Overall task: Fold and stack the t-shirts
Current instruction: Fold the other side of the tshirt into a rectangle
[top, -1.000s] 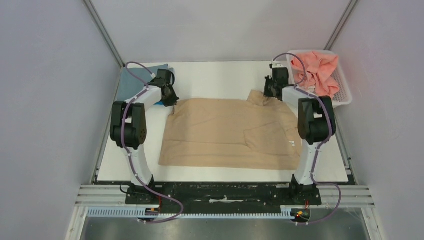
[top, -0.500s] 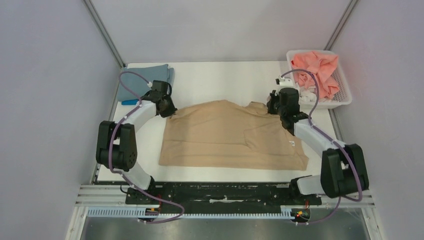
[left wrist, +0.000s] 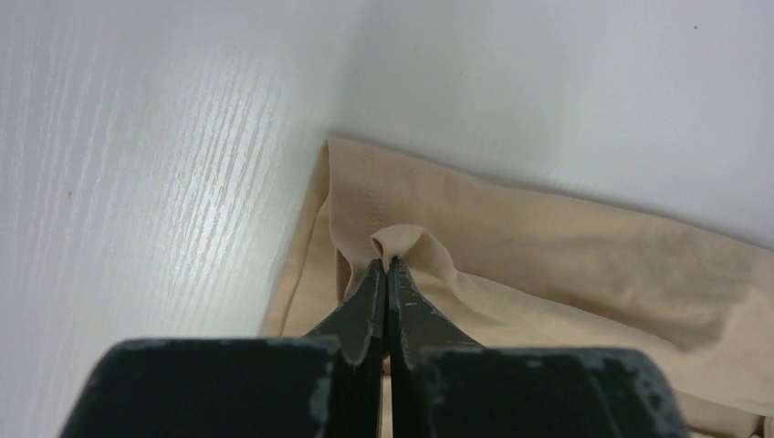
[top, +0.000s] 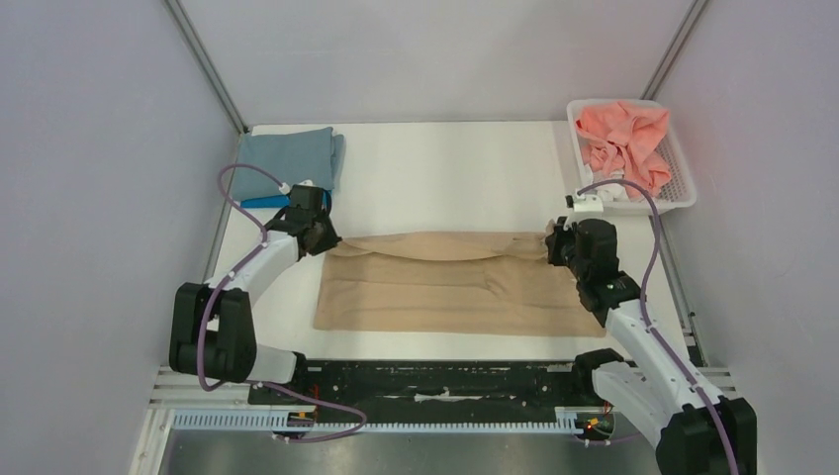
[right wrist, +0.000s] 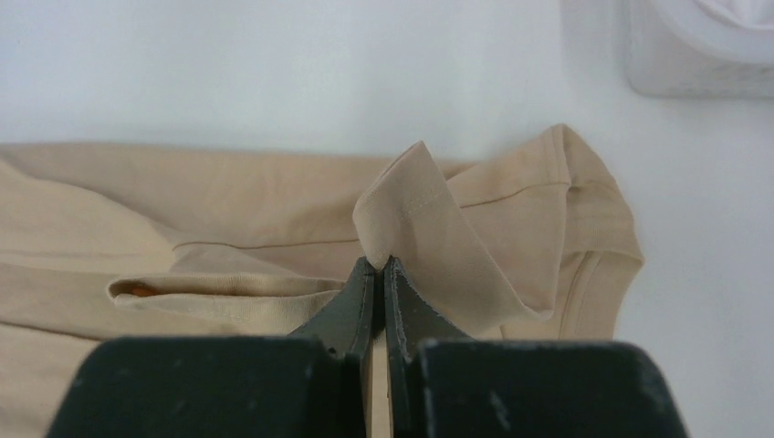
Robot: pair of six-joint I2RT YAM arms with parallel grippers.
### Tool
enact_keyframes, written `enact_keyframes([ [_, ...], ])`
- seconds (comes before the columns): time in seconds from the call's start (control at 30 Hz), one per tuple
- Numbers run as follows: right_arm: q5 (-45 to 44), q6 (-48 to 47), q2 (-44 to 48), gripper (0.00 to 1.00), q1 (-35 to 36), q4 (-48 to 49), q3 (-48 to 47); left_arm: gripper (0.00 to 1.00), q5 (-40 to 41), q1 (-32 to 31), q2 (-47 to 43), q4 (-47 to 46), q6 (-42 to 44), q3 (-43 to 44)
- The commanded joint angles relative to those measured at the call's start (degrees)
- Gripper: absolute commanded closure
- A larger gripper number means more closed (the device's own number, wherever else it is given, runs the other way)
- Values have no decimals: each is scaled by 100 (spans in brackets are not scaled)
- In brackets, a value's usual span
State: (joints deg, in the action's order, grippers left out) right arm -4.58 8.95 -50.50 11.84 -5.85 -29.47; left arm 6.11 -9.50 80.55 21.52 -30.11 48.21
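on the table (top: 445, 168), one t-shirt (top: 445, 292) lies central, a folded stack (top: 287, 158) far left, the basket (top: 679, 173) far right

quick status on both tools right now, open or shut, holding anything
left tool: closed, pinching the left end of the tan t-shirt.
right tool: closed, pinching a fold at the same shirt's right end.

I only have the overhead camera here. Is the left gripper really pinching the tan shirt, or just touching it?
Observer: Pinching. In the left wrist view the left gripper is shut on a small pucker of the tan shirt, near its corner.
Operator: And the right side?
Observer: In the right wrist view the right gripper is shut on an upright flap of the same shirt, with a stitched seam across the flap.
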Motion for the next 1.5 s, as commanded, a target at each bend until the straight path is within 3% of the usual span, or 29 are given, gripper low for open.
enact_keyframes([
  [0.0, 225, -77, 341, 100, 6, -293, 281, 98, 308, -17, -285, -182, 93, -36],
  [0.4, 287, -177, 866, 100, 9, -1151, 337, 98, -100, -135, -214, 37, 353, -61],
  [0.63, 109, 135, 934, 95, 5, -1836, 394, 97, 555, -325, -333, 413, -27, -383],
  [0.7, -240, 325, 981, 89, 10, -2273, 337, 90, 795, -325, -619, 682, -314, -560],
  [0.73, -415, 468, 1063, 88, 7, -2491, 296, 78, 947, -325, -842, 863, -510, -676],
  [0.77, -687, 600, 1164, 79, 7, -2647, 282, 61, 1162, -325, -1055, 1088, -822, -749],
  [0.83, -1206, 827, 1497, 47, 6, -2958, 221, 30, 1431, -326, -1618, 1502, -1414, -906],
  [0.9, -1396, 867, 1805, 8, 9, -3028, 137, 22, 1398, -328, -2162, 1605, -1798, -960],
  [0.93, -1406, 813, 1943, 2, 8, -3016, 106, 21, 1290, -329, -2392, 1583, -1940, -969],
  [1.03, -1343, 623, 2369, 2, 11, -2802, 4, 20, 793, -333, -2895, 1276, -1896, -831],
  [1.13, -978, 494, 2637, 2, 5, -2331, 122, 19, -113, -342, -2782, 601, -1664, -769],
  [1.27, 155, 555, 2347, 2, 7, -1424, 395, 19, -1233, -595, -1580, -83, -1373, -429],
  [1.47, 1413, 598, 785, 2, 11, -175, 569, 18, -706, -1304, 455, 359, -959, 521],
])
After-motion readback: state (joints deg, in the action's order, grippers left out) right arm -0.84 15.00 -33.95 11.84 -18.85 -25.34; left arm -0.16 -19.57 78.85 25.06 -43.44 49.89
